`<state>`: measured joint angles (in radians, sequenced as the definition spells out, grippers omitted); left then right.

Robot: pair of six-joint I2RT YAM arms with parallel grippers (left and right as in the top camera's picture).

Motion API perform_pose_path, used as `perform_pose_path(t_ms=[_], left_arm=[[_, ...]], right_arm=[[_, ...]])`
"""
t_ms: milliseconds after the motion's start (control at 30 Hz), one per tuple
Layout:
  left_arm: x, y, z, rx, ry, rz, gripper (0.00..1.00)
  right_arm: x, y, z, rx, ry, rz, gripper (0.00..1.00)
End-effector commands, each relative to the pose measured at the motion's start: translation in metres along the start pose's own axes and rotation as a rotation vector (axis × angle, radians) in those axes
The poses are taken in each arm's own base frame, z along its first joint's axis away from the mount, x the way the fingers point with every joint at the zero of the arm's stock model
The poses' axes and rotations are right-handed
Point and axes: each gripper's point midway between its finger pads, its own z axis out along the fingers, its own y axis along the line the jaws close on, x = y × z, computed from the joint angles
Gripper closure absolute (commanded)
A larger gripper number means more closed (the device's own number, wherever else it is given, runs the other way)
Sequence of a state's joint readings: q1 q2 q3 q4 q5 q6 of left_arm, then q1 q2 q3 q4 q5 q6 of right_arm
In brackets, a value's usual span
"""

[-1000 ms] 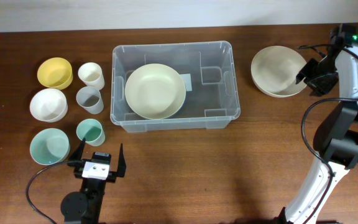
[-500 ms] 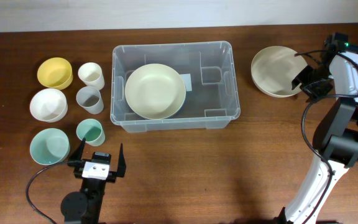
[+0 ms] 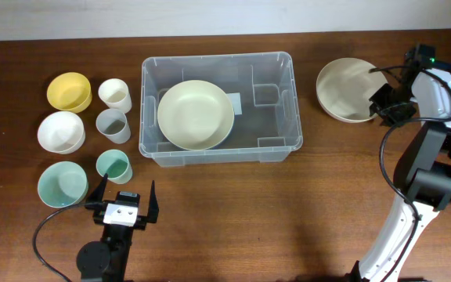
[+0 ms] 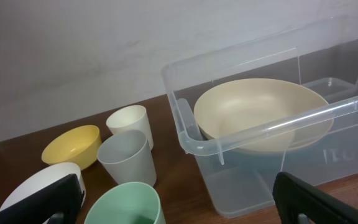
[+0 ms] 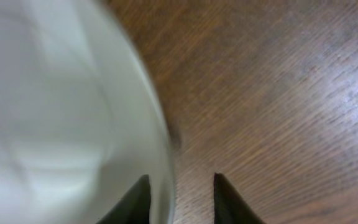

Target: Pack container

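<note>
The clear plastic container (image 3: 279,117) stands at the table's middle, holding a cream bowl (image 3: 195,115); both show in the left wrist view, container (image 4: 188,134) and bowl (image 4: 260,112). Another cream bowl (image 3: 347,86) sits right of it. My right gripper (image 3: 383,104) is open at that bowl's right rim; in the right wrist view the gripper (image 5: 179,199) has the rim of the bowl (image 5: 73,124) between its jaws, not pinched. My left gripper (image 3: 128,189) is open and empty near the front edge, facing a mint cup (image 3: 113,165).
Left of the container stand a yellow bowl (image 3: 70,91), a white bowl (image 3: 60,131), a mint bowl (image 3: 62,183), a white cup (image 3: 115,94) and a grey cup (image 3: 113,124). The mint cup (image 4: 126,205) is close before the left gripper (image 4: 179,214).
My right gripper has moved slightly left and down onto the right rim of the cream bowl. The left arm has not moved.
</note>
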<state>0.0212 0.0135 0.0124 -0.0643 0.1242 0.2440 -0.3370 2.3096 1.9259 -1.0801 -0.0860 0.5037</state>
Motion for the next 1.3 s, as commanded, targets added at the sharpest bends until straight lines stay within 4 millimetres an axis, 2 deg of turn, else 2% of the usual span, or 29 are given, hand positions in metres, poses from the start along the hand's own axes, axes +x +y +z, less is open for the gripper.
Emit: perform_pose_path(t_ms=[0, 133, 167, 367, 533, 700, 1000, 1200, 1267], left_arm=[[0.001, -0.001, 0.0, 0.005, -0.001, 0.011, 0.0], [0.001, -0.001, 0.0, 0.005, -0.001, 0.011, 0.0], [0.001, -0.001, 0.0, 0.005, -0.001, 0.011, 0.0], [0.001, -0.001, 0.0, 0.005, -0.001, 0.011, 0.0], [0.001, -0.001, 0.0, 0.005, -0.001, 0.011, 0.0], [0.001, -0.001, 0.0, 0.005, -0.001, 0.011, 0.0], [0.001, -0.001, 0.0, 0.005, -0.001, 0.011, 0.0], [0.001, -0.001, 0.0, 0.005, -0.001, 0.011, 0.0], [0.001, -0.001, 0.0, 0.005, -0.001, 0.011, 0.0]], right_arm=[[0.003, 0.003, 0.005, 0.012, -0.001, -0.003, 0.81], [0.0, 0.004, 0.005, 0.005, -0.012, -0.003, 0.96], [0.0, 0.004, 0.005, 0.005, -0.013, -0.003, 0.96], [-0.004, 0.007, 0.004, -0.008, -0.027, 0.014, 0.96], [-0.007, 0.024, 0.003, -0.124, -0.014, 0.017, 0.96], [-0.011, 0.033, 0.0, -0.2, -0.007, 0.018, 0.97], [-0.015, 0.038, -0.006, -0.293, 0.007, -0.011, 0.96], [-0.019, 0.031, -0.006, -0.299, 0.003, -0.036, 0.96], [-0.019, 0.03, -0.006, -0.291, -0.001, -0.054, 0.88]])
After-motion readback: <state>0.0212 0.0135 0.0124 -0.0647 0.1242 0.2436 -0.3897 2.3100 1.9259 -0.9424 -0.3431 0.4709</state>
